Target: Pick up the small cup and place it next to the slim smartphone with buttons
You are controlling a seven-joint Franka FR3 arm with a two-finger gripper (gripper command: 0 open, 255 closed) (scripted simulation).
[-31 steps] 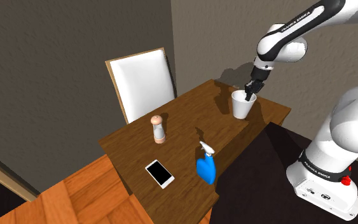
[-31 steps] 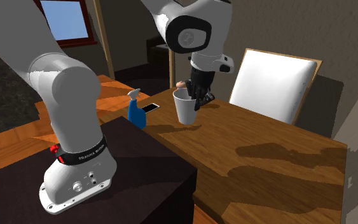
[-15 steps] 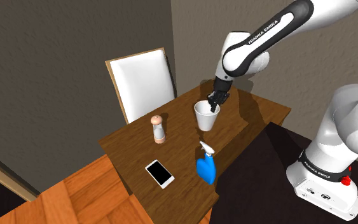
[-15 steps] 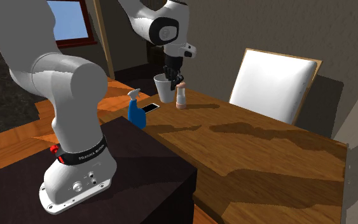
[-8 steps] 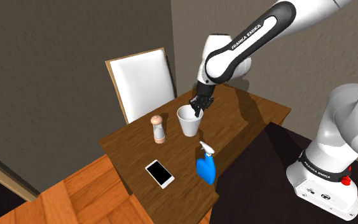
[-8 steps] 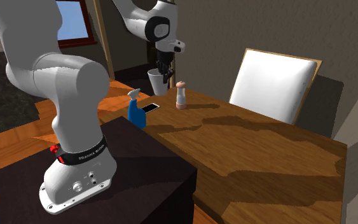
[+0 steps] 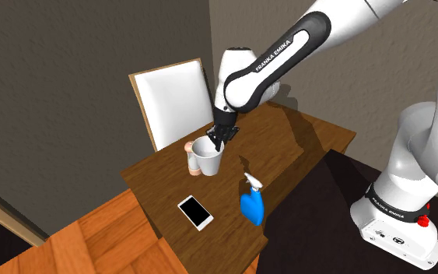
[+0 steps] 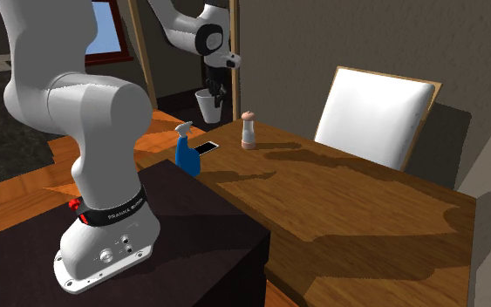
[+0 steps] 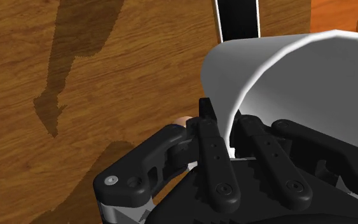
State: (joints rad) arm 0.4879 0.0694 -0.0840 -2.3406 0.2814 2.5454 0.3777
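Up front, blue spray bottle point(image 7: 251, 204) stands at bench point(image 7: 287, 152) edge. Phone point(image 7: 195, 211) lies flat near it, screen up. Further on, fingers point(image 9: 210, 156) pinch the white cup point(image 7: 207, 159) by its rim, one inside, one outside. Gripper point(image 7: 218, 140) holds it about upright, clear of bench, w/ shaker point(image 7: 187, 148) partly hidden behind it. In wrist view, phone lies on the bench beyond cup. White chair point(image 7: 174, 97) at far side, against the wall.
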